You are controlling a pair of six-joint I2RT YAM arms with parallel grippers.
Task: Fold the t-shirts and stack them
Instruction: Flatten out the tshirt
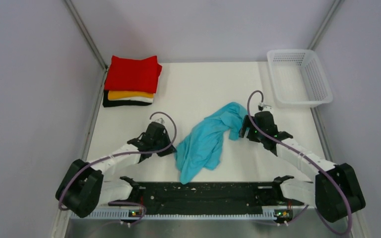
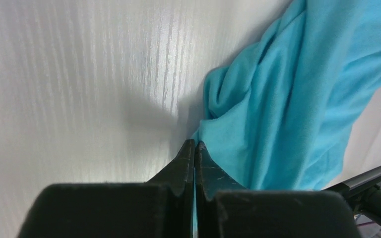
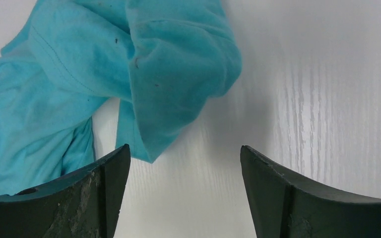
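Observation:
The turquoise t-shirt (image 1: 208, 141) lies crumpled in the middle of the table, running from far right to near left. My left gripper (image 1: 167, 149) is at its left edge and shut, with a sliver of the turquoise cloth (image 2: 287, 99) pinched between the jaws (image 2: 195, 144). My right gripper (image 1: 243, 130) stands open at the shirt's far right end, nothing between its fingers (image 3: 183, 148); a cloth corner (image 3: 129, 64) lies just ahead of its left finger. Folded t-shirts are stacked at the far left: red (image 1: 133, 73) on top, then orange (image 1: 129, 94), white and black.
A white mesh basket (image 1: 278, 79) stands at the far right corner. A black rail (image 1: 203, 191) runs along the near edge between the arm bases. Grey walls close in the table on the left, right and back.

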